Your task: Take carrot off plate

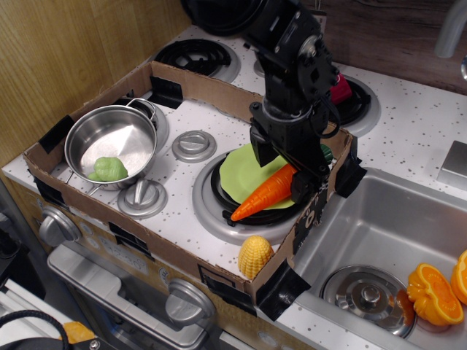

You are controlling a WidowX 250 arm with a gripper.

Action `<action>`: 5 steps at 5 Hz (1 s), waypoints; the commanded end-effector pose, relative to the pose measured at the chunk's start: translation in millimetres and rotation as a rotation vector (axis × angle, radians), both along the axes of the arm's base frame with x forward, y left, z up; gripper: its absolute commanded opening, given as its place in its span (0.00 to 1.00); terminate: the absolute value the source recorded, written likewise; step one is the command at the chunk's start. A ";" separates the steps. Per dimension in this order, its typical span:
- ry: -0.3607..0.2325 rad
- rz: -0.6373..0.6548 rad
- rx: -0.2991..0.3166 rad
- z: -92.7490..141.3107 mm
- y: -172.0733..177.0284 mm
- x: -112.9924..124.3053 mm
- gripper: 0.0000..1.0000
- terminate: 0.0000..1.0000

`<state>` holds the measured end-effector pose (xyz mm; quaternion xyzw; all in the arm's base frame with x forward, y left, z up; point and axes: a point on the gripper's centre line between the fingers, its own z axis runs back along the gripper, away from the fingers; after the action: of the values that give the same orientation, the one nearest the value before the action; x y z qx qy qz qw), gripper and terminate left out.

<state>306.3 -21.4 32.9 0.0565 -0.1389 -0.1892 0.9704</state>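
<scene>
The orange carrot (264, 195) lies slantwise across the lime-green plate (237, 172), which sits on the front right burner. Its tip points to the front left, past the plate's rim. Its green top (326, 153) peeks out behind the gripper. My black gripper (283, 172) is low over the carrot's thick end. It is open, with one finger on each side of the carrot. I cannot tell whether the fingers touch it.
A cardboard wall (321, 208) rings the stove top, close to the gripper at the right. A steel pot (112, 140) holding a green lump (109, 169) stands at the left. A yellow corn piece (255, 256) sits at the front. The sink (379, 233) with orange halves (434, 292) is at the right. A red object (340, 86) is behind the arm.
</scene>
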 end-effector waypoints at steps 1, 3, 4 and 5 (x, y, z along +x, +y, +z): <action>-0.036 0.031 -0.047 -1.2 -0.8 0.7 0.00 0.00; -0.008 0.064 -0.070 18.7 -5.0 3.2 0.00 0.00; 0.042 0.052 -0.055 43.4 1.0 11.2 0.00 0.00; 0.080 -0.017 0.022 73.1 20.1 26.4 0.00 0.00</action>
<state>328.8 0.4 89.3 0.0547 -0.0647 -0.2087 0.9743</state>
